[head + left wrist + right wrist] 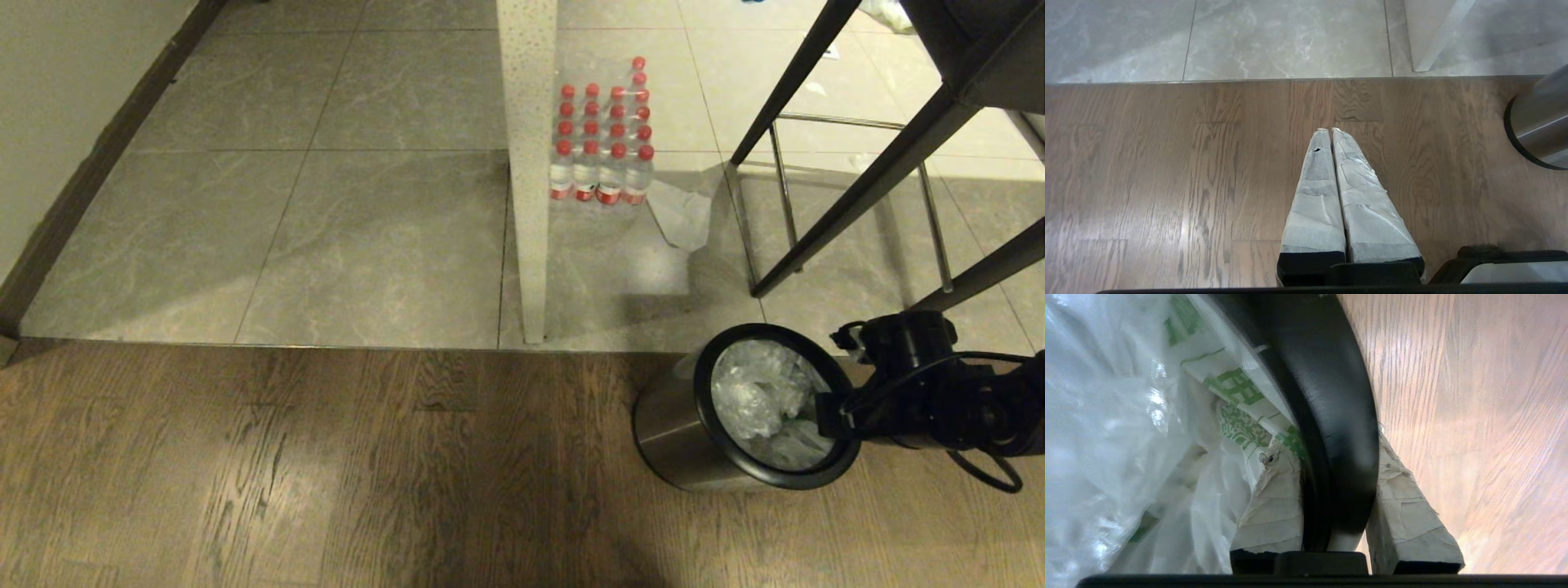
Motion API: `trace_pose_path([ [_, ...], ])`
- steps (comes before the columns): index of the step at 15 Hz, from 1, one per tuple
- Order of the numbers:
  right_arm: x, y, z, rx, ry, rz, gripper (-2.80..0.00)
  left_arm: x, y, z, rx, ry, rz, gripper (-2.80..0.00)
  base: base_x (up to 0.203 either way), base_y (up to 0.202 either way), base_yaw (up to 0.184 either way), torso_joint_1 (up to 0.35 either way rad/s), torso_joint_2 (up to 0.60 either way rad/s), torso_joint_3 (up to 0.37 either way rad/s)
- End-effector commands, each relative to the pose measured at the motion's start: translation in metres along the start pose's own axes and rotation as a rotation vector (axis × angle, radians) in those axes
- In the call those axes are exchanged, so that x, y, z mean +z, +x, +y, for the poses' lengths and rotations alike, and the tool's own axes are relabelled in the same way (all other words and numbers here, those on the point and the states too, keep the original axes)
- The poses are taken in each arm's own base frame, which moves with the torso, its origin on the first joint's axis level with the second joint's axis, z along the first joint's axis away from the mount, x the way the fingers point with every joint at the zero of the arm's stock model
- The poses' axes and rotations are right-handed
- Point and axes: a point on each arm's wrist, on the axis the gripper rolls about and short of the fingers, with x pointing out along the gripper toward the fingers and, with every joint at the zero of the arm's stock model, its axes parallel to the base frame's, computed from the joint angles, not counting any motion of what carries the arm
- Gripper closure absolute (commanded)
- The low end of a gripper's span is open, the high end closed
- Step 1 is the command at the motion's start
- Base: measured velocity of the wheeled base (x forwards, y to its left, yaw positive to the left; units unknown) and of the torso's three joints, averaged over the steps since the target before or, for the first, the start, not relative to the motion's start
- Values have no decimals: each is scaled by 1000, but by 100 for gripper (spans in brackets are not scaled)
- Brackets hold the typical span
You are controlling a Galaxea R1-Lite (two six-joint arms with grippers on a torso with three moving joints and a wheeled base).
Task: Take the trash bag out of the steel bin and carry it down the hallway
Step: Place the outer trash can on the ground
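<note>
The wood floor (326, 465) carries the steel bin (682, 429), which stands close to the seam where the planks meet the grey tile floor (367, 229). Seen from the head camera, the bin is a short brushed-metal cylinder with a thick black rim (706, 359) around its mouth. Beyond the bin, on the tiles, rise a speckled white post (531, 163) and the dark legs of a stool (857, 196). A pack of water bottles (604, 139) with red caps stands beside the post, farther from the bin.

The trash bag (763, 392) sits inside the bin, filling its mouth with crumpled, shiny, see-through white plastic. In the right wrist view the bag (1126, 437) shows small green print, including a square code pattern, on a fold lying against the inside of the rim.

The right tool (1337, 449) is at the bin's edge on the side away from the post. Its taped fingers (1274, 506) straddle the rim, one inside against the bag and one outside, pinching the rim between them.

The left tool (1331, 130) hangs over the wood floor beside the bin, touching neither, its taped fingers pressed together on nothing.
</note>
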Motion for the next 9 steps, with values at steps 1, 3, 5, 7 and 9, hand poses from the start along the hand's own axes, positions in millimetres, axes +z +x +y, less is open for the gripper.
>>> trace_pose_path([
  [1,7,-14,-2,0,5,-47,0,0,0,0,0,0,-2,0,0,0,0,0,0,0],
  [3,9,-20,-4,-25,9,-64,0,0,0,0,0,0,-2,0,0,0,0,0,0,0],
  [5,18,-36,-5,-42,16,-112,0,0,0,0,0,0,-2,0,0,0,0,0,0,0],
  [7,25,-58,-9,-43,19,-143,0,0,0,0,0,0,-2,0,0,0,0,0,0,0],
  [9,25,-77,-13,-50,21,-161,0,0,0,0,0,0,-2,0,0,0,0,0,0,0],
])
